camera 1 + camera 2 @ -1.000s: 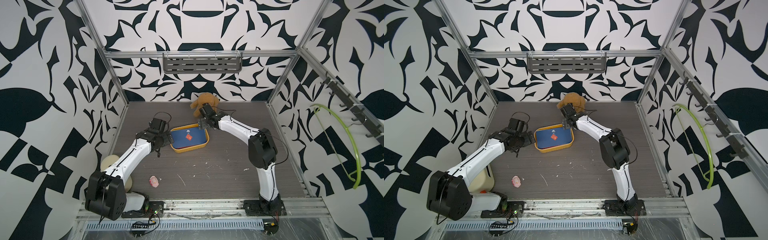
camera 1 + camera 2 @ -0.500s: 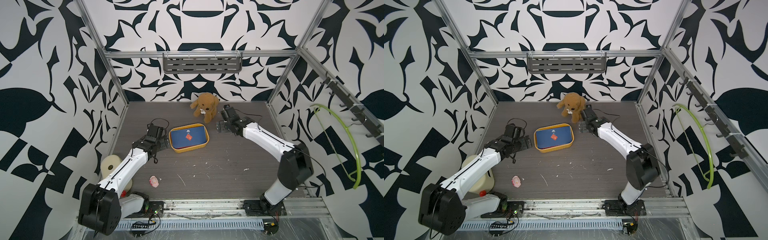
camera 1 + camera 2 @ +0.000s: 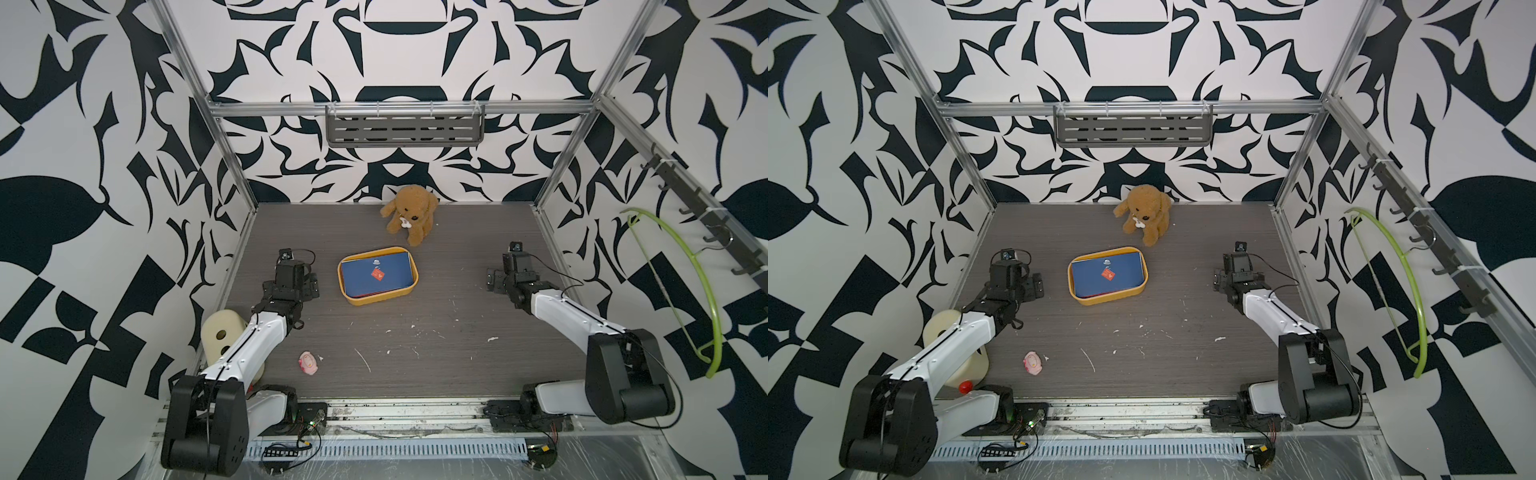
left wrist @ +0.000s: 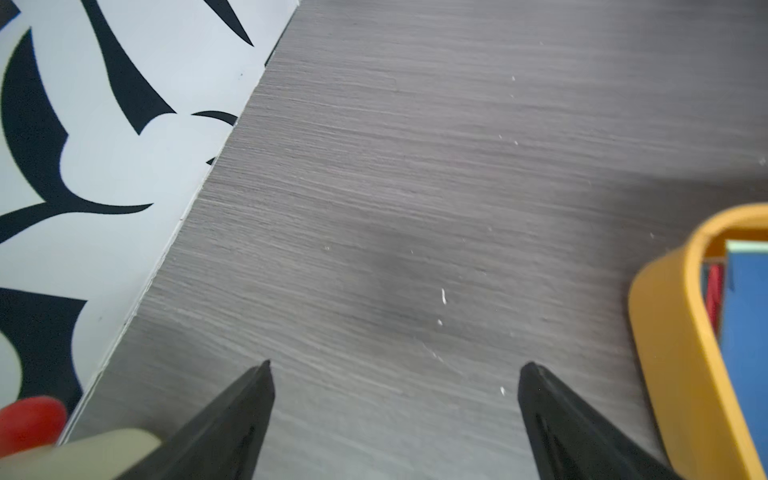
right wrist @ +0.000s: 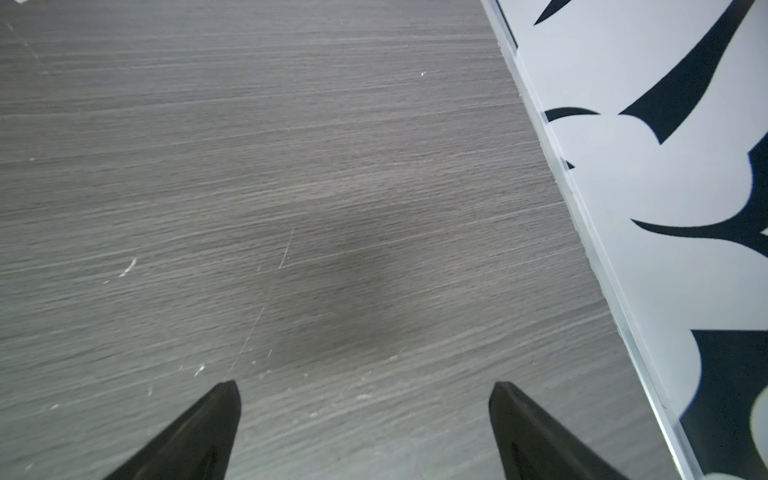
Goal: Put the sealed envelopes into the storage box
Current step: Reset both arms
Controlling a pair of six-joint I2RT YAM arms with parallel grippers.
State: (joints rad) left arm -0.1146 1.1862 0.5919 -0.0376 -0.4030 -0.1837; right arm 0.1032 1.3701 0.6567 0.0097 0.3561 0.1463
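The yellow storage box (image 3: 376,300) (image 3: 1106,300) sits mid-table, holding a stack of sealed envelopes. A navy envelope (image 3: 361,282) (image 3: 1092,280) with a red sticker lies on top. In the left wrist view the box's corner (image 4: 673,345) shows the blue envelope (image 4: 748,332) over a red one's edge (image 4: 714,295). My left gripper (image 3: 296,286) (image 4: 395,365) is open and empty over bare table, left of the box. Well to the right of the box, near the side wall, my right gripper (image 3: 509,280) (image 5: 363,384) is also open and empty.
A brown plush dog (image 3: 409,214) sits behind the box at the back wall. A cream box with two holes (image 3: 220,332) stands by the left arm, and a small pink toy (image 3: 308,362) lies at the front. A green hanger (image 3: 681,291) hangs on the right wall.
Both arms have drawn back from the storage box. The right gripper swung from the box's far right corner out to the right side; the left gripper moved left. Both stayed open.
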